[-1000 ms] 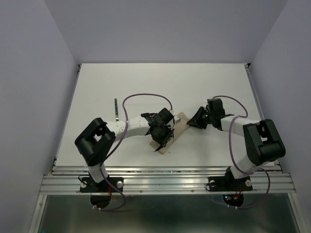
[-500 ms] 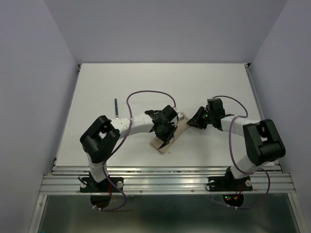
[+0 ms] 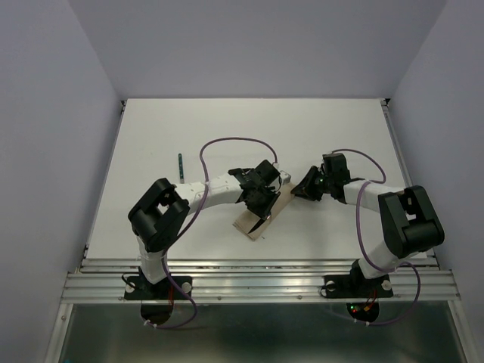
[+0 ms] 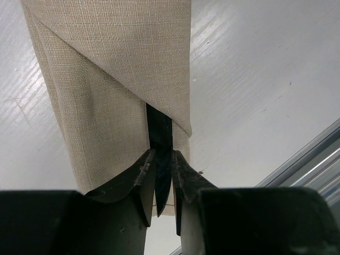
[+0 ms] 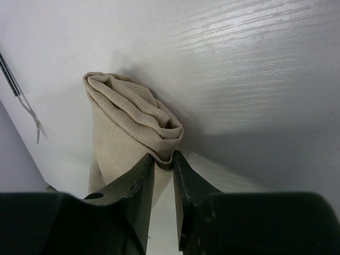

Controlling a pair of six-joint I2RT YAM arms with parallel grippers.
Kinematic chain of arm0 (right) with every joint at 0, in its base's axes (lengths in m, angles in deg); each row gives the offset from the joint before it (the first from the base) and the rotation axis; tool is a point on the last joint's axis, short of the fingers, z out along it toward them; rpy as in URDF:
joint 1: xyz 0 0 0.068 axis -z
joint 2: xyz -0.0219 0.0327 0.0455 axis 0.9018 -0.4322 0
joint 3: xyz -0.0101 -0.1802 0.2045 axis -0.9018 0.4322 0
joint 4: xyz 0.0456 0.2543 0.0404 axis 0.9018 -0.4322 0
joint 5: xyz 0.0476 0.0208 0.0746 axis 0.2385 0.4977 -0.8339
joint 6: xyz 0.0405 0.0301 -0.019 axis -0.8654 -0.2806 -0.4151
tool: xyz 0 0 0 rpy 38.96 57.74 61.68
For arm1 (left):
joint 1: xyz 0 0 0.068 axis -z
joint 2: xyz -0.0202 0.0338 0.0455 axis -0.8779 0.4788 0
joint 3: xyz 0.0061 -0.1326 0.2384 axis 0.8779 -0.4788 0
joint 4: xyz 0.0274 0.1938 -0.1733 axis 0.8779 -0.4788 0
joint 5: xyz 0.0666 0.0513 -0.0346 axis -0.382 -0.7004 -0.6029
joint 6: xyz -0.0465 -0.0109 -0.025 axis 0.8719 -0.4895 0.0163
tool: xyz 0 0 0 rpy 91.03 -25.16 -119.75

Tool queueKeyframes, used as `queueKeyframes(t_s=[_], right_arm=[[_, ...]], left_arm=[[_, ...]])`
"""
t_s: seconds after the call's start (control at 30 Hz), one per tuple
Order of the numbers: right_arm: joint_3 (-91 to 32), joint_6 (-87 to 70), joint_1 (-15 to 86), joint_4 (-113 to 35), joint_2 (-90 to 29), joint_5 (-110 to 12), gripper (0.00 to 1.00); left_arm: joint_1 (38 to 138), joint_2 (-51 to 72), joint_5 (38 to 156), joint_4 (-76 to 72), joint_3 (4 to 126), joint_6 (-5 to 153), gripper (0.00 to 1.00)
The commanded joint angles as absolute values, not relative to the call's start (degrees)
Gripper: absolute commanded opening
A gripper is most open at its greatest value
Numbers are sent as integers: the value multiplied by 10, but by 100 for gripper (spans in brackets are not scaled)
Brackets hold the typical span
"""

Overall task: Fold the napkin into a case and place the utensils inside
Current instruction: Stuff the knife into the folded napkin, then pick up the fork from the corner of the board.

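Counter (image 3: 340,136): white.

Case (image 3: 252,226): flat at mid-counter. Its long axis is diagonal, from the near-left end to the far-right end.

Right pincer (image 5: 163,159): clamped on the rolled cloth edge at the far-right end.

Left pincer (image 4: 163,159): at the near-left end, clamped on a dark, flat utensil (image 4: 159,125). The utensil lies along the case's long axis. Its forward end is tucked under the pocket's diagonal fold; the rest is outside.

Fork (image 3: 181,169): alone on the counter, well left of the case. Its long axis runs near to far, green handle toward the far edge and tines toward the arms.
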State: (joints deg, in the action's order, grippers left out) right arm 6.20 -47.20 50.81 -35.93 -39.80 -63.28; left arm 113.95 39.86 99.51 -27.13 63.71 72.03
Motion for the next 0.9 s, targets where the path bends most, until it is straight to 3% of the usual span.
queueKeyframes(t_s=[0.0,0.53,0.73,0.87], right_arm=[[44,-475,502,-348,-390,-628,26],[42,-468,502,-358,-382,-617,30],[31,-453,502,-379,-370,-595,42],[16,-432,502,-428,-357,-547,66]], left_arm=[[1143,400,1003,-272,657,723,30],[1133,314,953,-304,637,727,39],[1059,225,951,-300,578,736,44],[963,186,907,-302,559,771,46]])
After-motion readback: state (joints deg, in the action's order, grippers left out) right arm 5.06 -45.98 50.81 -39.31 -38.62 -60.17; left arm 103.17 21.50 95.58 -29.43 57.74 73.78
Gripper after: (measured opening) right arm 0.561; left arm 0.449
